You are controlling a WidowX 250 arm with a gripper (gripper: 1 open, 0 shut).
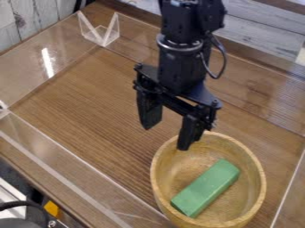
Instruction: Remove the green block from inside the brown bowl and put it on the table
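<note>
At the lower right of the frame, one green block (206,189) lies inside one brown bowl (174,207), tilted diagonally on the bowl floor. My two fingers (187,141) are spread apart, holding nothing; the block sits below them in the frame and slightly right. One finger overlaps the bowl's upper rim in view; contact cannot be determined. Block: matte, plain, rectangular bar. Bowl: round, light tan, thick-rimmed. Supporting surface: one brown table (84,120), fine wood grain. Clear plastic walls (74,185) edge it. My arm (179,40) is black.
</note>
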